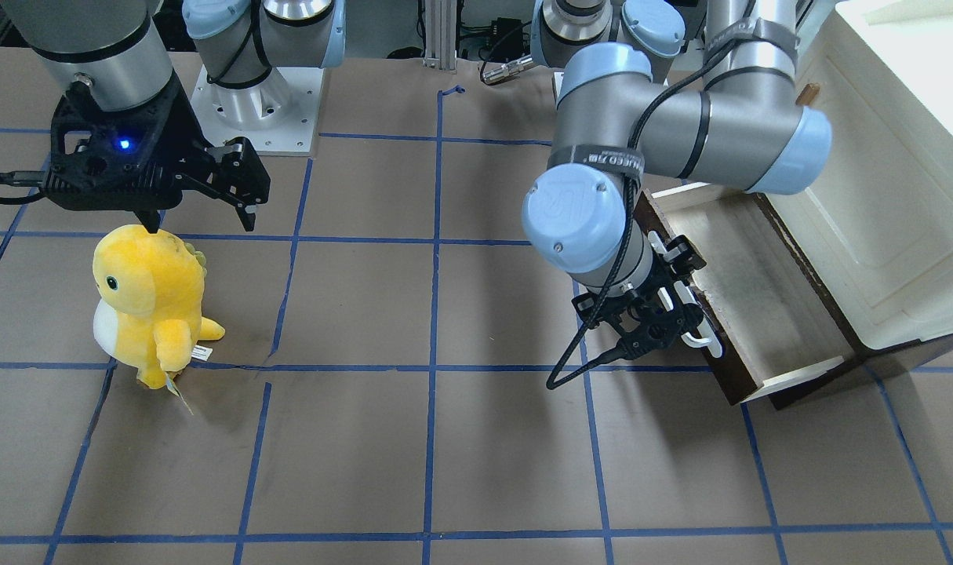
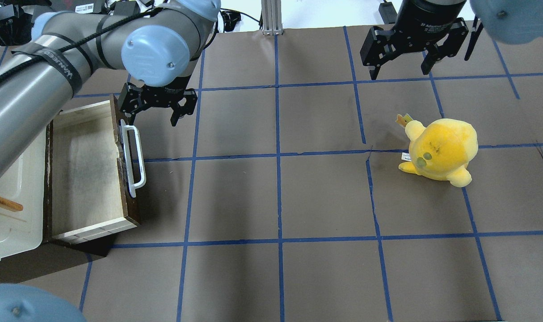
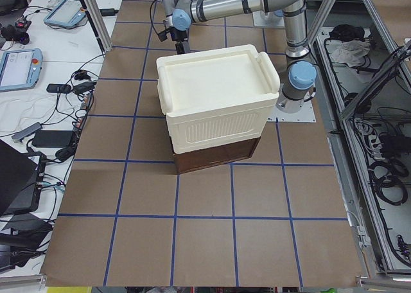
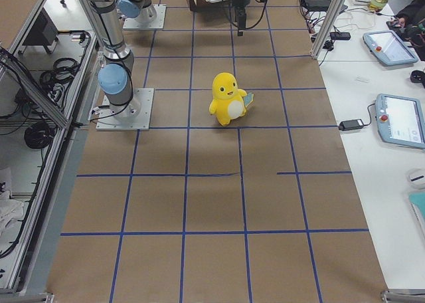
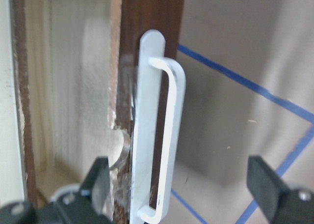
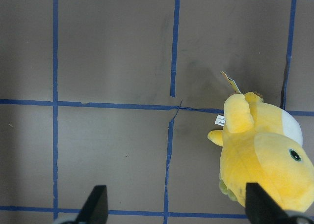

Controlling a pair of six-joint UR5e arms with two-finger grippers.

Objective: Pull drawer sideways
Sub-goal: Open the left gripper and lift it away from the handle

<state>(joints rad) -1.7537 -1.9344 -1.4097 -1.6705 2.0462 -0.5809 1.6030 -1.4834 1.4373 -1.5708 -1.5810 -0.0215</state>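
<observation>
The drawer stands pulled out of the cabinet, its pale inside showing. It has a dark brown front and a long white bar handle. It also shows in the front view. My left gripper is open at the near end of the handle. In the left wrist view the handle lies between its spread fingers, and they do not clamp it. My right gripper is open and empty, hanging above the table far to the right.
The cream-white cabinet stands at the table's left edge behind the drawer. A yellow plush dinosaur stands on the brown table near my right gripper. Blue tape lines grid the table.
</observation>
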